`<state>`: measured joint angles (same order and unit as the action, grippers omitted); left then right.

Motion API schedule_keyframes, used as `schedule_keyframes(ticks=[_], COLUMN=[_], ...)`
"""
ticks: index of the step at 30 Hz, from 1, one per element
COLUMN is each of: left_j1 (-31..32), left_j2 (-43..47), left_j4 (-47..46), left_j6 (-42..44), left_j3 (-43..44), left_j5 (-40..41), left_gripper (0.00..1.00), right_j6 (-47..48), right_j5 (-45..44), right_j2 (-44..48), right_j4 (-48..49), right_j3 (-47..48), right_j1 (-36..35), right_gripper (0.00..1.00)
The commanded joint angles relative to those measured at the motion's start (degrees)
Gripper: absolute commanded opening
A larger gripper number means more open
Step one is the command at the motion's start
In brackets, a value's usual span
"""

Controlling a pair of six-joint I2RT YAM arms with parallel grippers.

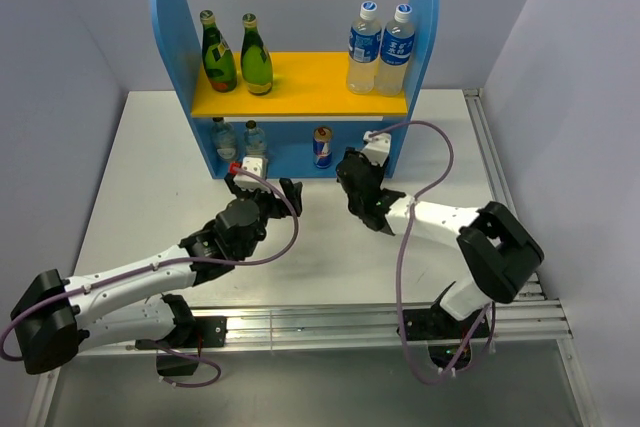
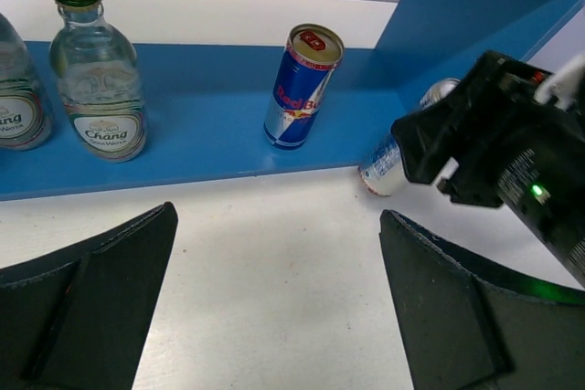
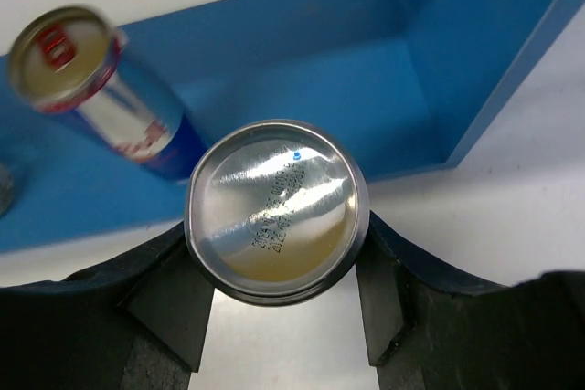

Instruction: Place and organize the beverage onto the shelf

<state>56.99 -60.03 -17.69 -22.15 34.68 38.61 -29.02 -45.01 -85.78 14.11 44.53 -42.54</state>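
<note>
**Seven of eight drinks shelved; last can in hand**

On the shelf (image 1: 172, 17), two green bottles (image 1: 219, 55) and two tall clear bottles stand on the upper board. Two short clear bottles (image 2: 96, 79) and one can (image 2: 300, 89) stand upright on the lower board (image 2: 201, 125). The last can (image 3: 277, 207) has a bright silver base with no visible dent. It is clamped, tilted, in the right gripper (image 3: 279, 253) at that board's front edge and is not yet stood inside. The left gripper (image 1: 263, 189) hangs spread and empty.

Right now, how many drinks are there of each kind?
Green bottles: 2
Tall clear bottles with blue labels: 2
Short clear bottles: 2
Cans: 2, one held in the right claw
Total: 8 drinks
</note>
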Motion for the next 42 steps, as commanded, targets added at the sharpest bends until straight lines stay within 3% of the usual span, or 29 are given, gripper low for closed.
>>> schedule_keyframes(ticks=[1,13,41,42], left_j1=[0.0,-0.7,-0.9,-0.9], left_j2=[1.8,3.3,3.2,3.2], left_j4=[-0.4,-0.7,-1.1,-1.0], left_j6=[0.4,0.6,0.8,0.8], left_j3=[-0.6,-1.3,-1.6,-1.6], left_j5=[2.0,1.8,1.8,2.0], left_gripper=[0.99,0.99,0.99,0.99], right_j6=[2.9,5.0,0.7,0.9], right_j5=[-1.0,3.1,1.7,1.9], right_j2=[-2.6,-15.7,-18.0,-18.3], right_j4=[5.2,4.5,16.0,16.6], right_j3=[6.1,16.4,16.0,16.2], right_j1=[3.1,9.7,9.8,9.8], right_gripper=[0.00,0.00,0.00,0.06])
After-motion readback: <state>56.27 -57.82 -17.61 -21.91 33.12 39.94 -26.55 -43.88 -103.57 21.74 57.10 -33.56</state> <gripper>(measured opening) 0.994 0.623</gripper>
